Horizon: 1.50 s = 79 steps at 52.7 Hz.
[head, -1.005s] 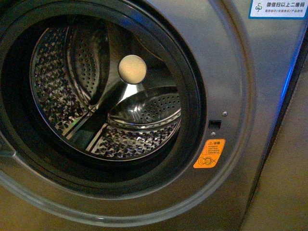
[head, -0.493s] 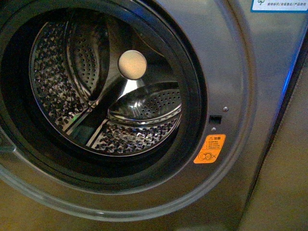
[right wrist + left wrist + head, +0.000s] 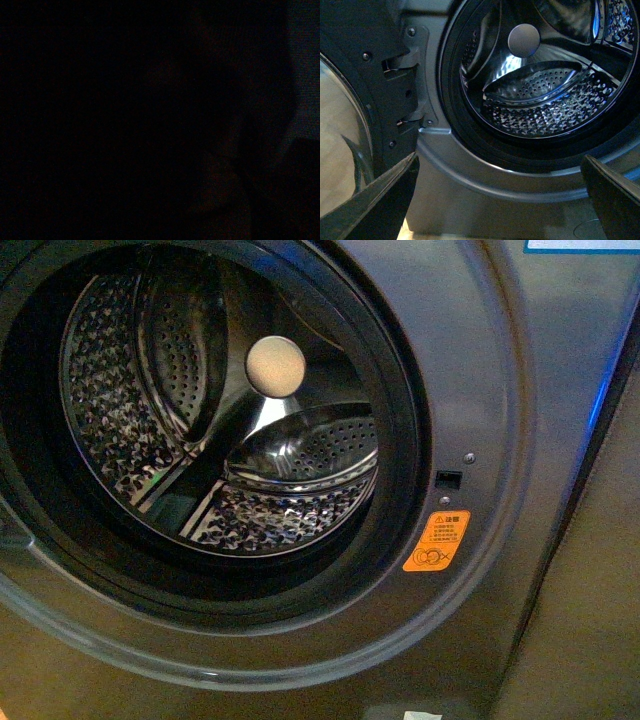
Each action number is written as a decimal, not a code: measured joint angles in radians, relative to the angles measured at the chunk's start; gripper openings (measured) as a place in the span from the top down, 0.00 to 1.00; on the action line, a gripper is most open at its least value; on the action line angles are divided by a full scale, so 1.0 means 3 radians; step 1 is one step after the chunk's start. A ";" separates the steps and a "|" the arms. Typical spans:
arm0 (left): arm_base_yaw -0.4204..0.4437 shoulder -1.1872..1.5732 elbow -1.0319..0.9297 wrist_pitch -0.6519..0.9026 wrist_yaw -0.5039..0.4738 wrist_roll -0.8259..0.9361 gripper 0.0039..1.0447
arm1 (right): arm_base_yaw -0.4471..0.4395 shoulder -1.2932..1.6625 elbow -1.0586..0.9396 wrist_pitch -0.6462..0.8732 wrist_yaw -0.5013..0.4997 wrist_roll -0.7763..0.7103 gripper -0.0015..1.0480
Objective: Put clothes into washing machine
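Observation:
The silver-grey washing machine [image 3: 500,390] fills the front view. Its round black-rimmed porthole stands open onto the perforated steel drum [image 3: 280,520], which holds nothing I can see. An orange warning sticker [image 3: 436,541] sits right of the porthole. The machine also shows in the left wrist view [image 3: 470,200], drum [image 3: 545,105] above. My left gripper [image 3: 505,200] is open and empty, its two dark fingers [image 3: 380,200] spread wide below the porthole rim. The right wrist view is dark. The navy clothes are out of view. Neither arm shows in the front view.
The open door [image 3: 350,125] with its hinge [image 3: 412,60] stands beside the porthole in the left wrist view. A blue light strip [image 3: 600,400] runs down the machine's right edge. A small white scrap [image 3: 420,714] lies at the bottom.
The front view has shifted slightly: the porthole and sticker sit a little higher in the picture, and the white label at the top right has nearly left the frame.

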 joint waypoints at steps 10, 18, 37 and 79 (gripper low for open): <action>0.0000 0.0000 0.0000 0.0000 0.0000 0.0000 0.06 | -0.0070 -0.0226 -0.0262 0.0226 -0.0056 -0.0015 0.68; 0.0000 0.0000 0.0000 -0.0001 0.0000 0.0000 0.06 | -0.0201 -0.0670 -0.0593 0.0403 -0.0270 -0.0109 0.91; 0.0000 0.0000 0.0000 0.0000 0.0000 0.0000 0.06 | -0.0535 -0.2397 -0.1348 0.0251 -0.1197 -0.0181 0.97; 0.0000 0.0000 0.0000 0.0000 0.0000 0.0000 0.06 | -0.0153 -0.4878 0.0244 0.0271 -0.1934 0.1665 0.97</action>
